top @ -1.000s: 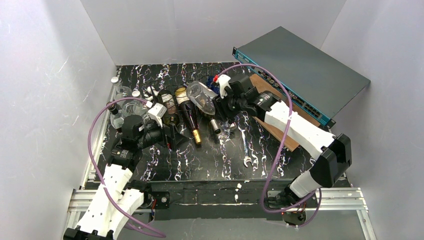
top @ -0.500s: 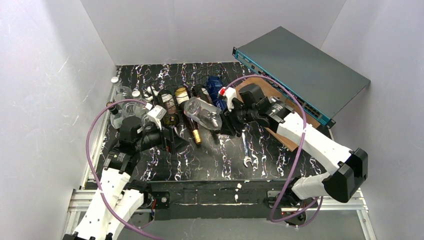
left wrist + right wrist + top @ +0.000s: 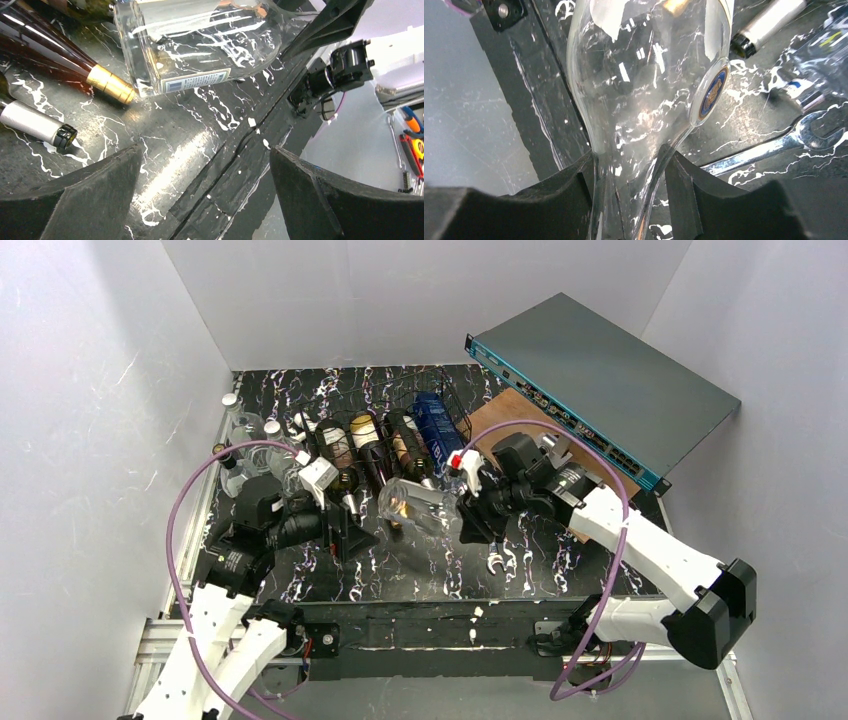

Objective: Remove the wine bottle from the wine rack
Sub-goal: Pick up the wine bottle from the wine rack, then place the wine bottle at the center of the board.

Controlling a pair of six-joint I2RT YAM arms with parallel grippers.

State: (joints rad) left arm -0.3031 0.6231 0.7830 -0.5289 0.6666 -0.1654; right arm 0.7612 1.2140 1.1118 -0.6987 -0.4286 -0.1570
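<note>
Removal nearly done: right hand (image 3: 629,185) clenched on neck of clear glass wine bottle (image 3: 415,505), off the black thin-wire wine rack (image 3: 447,405); left hand (image 3: 200,192) released. Next, likely: set-down on table (image 3: 420,575).

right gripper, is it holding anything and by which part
The right gripper is shut on the clear glass bottle, pinching its narrow neck between the two fingers. The left gripper is open and holds nothing.
</note>
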